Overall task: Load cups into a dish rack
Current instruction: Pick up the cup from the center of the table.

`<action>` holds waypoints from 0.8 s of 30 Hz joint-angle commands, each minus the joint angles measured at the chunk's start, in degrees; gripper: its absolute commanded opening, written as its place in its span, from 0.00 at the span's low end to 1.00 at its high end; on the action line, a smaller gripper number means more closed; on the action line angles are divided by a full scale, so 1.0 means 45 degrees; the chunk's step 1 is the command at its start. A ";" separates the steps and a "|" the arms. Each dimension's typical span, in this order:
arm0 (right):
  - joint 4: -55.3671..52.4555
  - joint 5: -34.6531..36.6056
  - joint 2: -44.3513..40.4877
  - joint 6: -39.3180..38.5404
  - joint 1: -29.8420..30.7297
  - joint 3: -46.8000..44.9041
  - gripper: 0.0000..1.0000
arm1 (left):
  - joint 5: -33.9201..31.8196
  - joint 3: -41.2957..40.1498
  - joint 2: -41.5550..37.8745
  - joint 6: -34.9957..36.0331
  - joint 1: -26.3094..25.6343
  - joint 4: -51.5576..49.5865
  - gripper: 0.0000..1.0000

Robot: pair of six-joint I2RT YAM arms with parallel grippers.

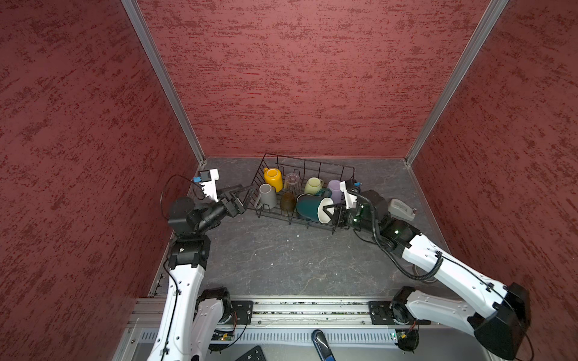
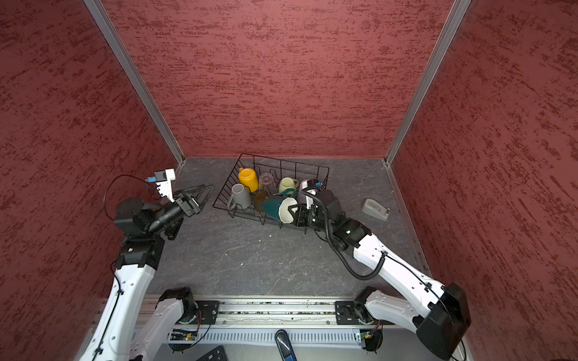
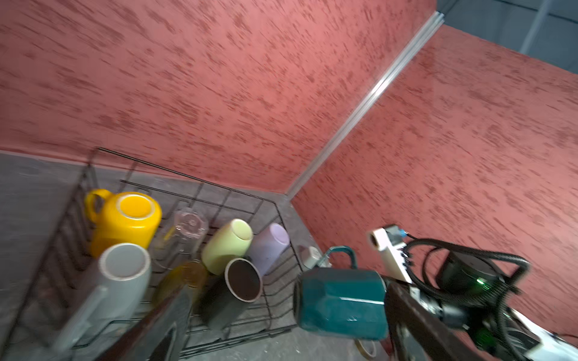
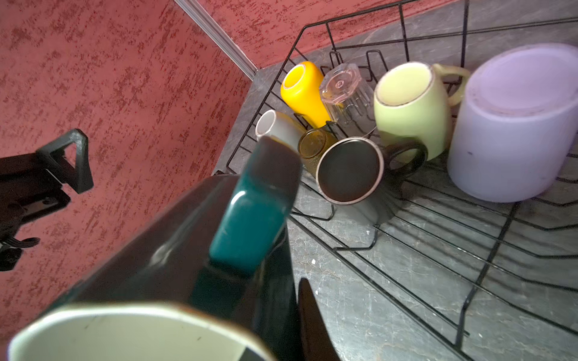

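Both fingers of the right gripper (image 1: 328,211) are squeezed tight on the rim of the teal mug (image 1: 308,207). One finger is inside the mug's mouth and one is outside. The mug lies on its side in the air, low over the near right end of the dish rack (image 1: 309,161). Its white inside faces the arm. I think it is not set down yet.

The left gripper (image 1: 246,195) has its fingers spread wide and holds nothing. It hangs just beside the left end of the rack, near the grey mug (image 1: 266,196).

Seven cups are in the rack, all bottom up. At the back are the yellow mug (image 1: 273,178), the clear glass (image 1: 291,181), the pale green mug (image 1: 313,185) and the lilac tumbler (image 1: 334,189). In front of them are the grey mug, the amber glass (image 1: 287,201) and the black mug (image 4: 350,170).

I see no cup left on the table (image 1: 281,256). A grey tape holder (image 1: 402,210) sits there, near the rack's right end, and a round thing partly hidden by the right arm.

So the job looks almost done. The teal mug is the last one. It has to be turned over, put in the free spot at the near right of the rack, and let go.
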 commanded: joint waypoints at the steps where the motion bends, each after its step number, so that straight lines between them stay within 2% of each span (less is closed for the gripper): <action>1: 0.4138 -0.3018 -0.0480 0.0401 -0.0796 -0.0112 0.00 | 0.1405 -0.0045 0.0558 -0.0582 -0.1660 0.1810 0.97; 4: 0.4648 -0.3904 -0.0461 -0.0016 -0.1028 0.0059 0.00 | 0.1595 0.0331 0.1399 -0.0111 -0.3133 0.1549 0.97; 7: 0.4881 -0.4604 -0.0538 -0.0462 -0.1071 0.0315 0.00 | 0.2159 0.0656 0.2280 -0.0150 -0.3949 0.1697 0.96; 14: 0.5737 -0.5999 -0.0617 -0.0494 -0.1079 0.0125 0.00 | 0.2923 0.0745 0.3207 -0.1151 -0.4522 0.3526 0.97; 24: 0.6976 -0.6622 -0.0350 -0.0034 -0.1081 -0.0342 0.00 | 0.3564 0.1102 0.3785 -0.1263 -0.5571 0.4048 0.97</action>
